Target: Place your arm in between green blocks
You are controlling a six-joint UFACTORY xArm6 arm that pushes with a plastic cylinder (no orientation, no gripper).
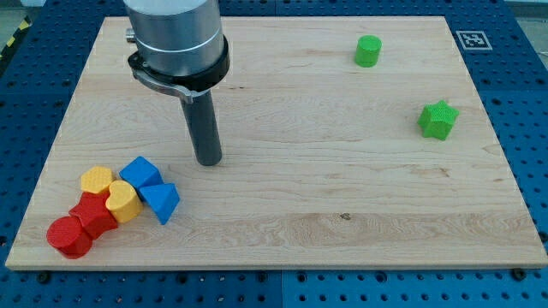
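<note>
Green is being shown only at the view's upper right: a green cylinder (368, 51) and a green star block (438, 120), set apart with bare wooden board (342, 197) between them. No pincer is fitted; the tip (208, 161) is being held well away, near the blue blocks (150, 188). Either green block is likely to be knocked if the gap is approached off-line.

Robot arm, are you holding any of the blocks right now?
No, nothing. My tip touches no block; it stands just above the board beside the blue blocks, far from both green blocks.
</note>
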